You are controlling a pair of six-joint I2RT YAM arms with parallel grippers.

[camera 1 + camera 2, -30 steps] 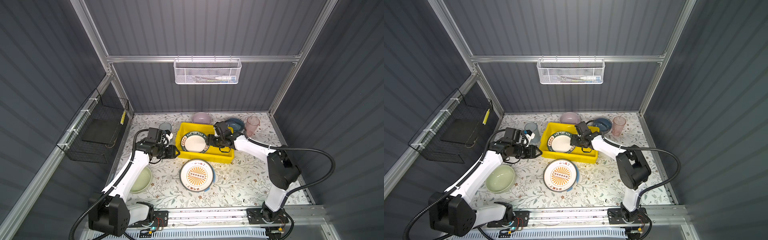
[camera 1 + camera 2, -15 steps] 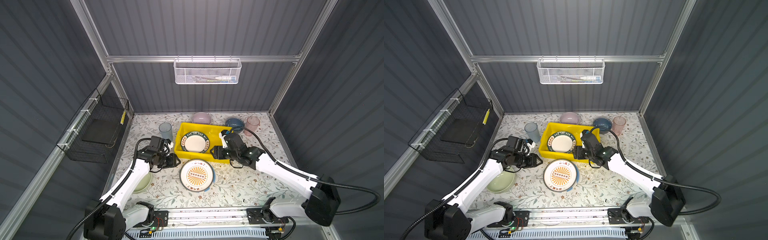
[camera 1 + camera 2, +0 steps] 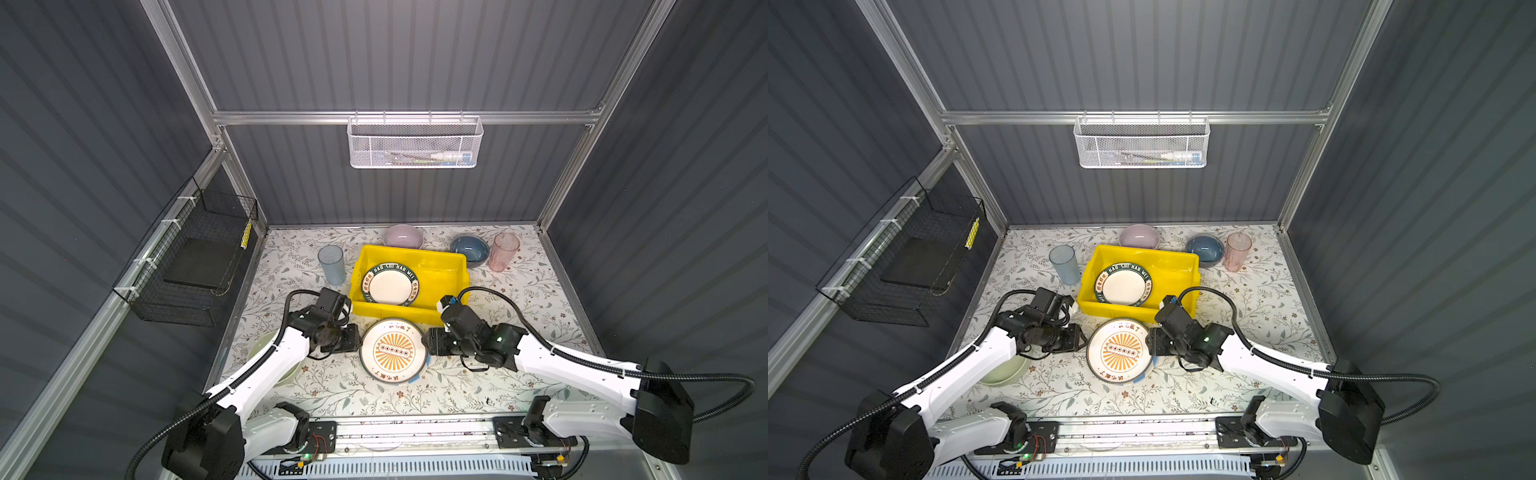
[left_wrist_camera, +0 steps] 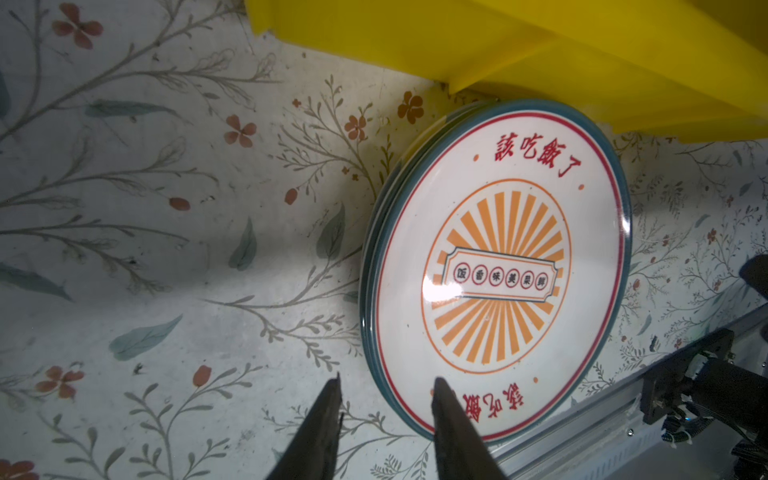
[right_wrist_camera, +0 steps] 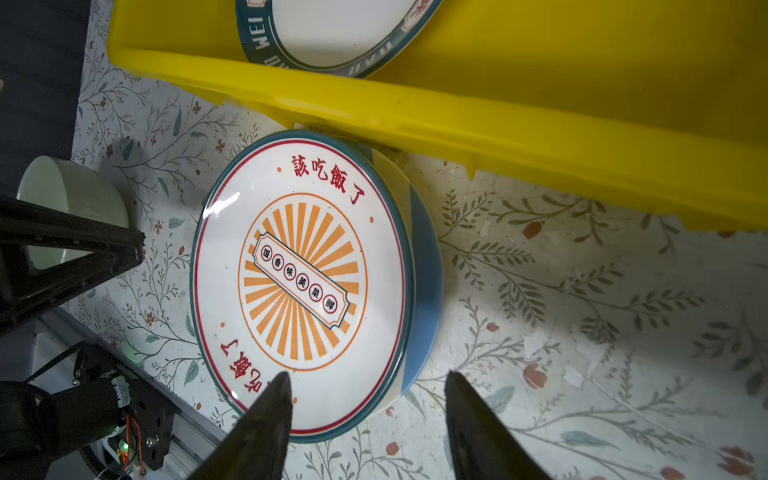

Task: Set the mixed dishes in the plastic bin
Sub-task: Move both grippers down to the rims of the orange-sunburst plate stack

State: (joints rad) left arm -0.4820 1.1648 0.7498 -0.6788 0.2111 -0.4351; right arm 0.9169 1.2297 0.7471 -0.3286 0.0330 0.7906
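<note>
The floral table (image 3: 457, 395) carried everything; the left arm (image 3: 266, 365) rose from its base at 7 o'clock and slanted inward, wrist bent so the tool lay low and pointed toward 3 o'clock; the right arm (image 3: 573, 365) mirrored it from 5 o'clock, elbow out at 4 o'clock, forearm stretched low toward 9 o'clock; the yellow bin (image 3: 440, 266) sat just past the table's middle toward 12 o'clock, with the green-rimmed lettered plate (image 3: 390, 284) lying flat in its 9 o'clock half; the orange sunburst plate (image 3: 394, 351) topped a small stack on the table at the bin's 6 o'clock, just beside its near wall, and a blue plate (image 5: 428, 270) peeked out beneath it; the pale green bowl (image 3: 255, 355) sat at 8 o'clock, partly under the left arm; the lilac bowl (image 3: 402, 236) stood at the bin's 12 o'clock, the dark blue bowl (image 3: 469, 248) at its 1 o'clock, the pink tumbler (image 3: 503, 251) at 2 o'clock, the blue tumbler (image 3: 331, 264) at 10 o'clock; the left gripper (image 4: 386, 384) met the stack at its 9 o'clock, jaws narrowly parted astride the rim, gripping nothing; the right gripper (image 5: 368, 378) stood at its 3 o'clock, jaws wider, one fingertip over the sunburst plate, one over the table, holding nothing
</note>
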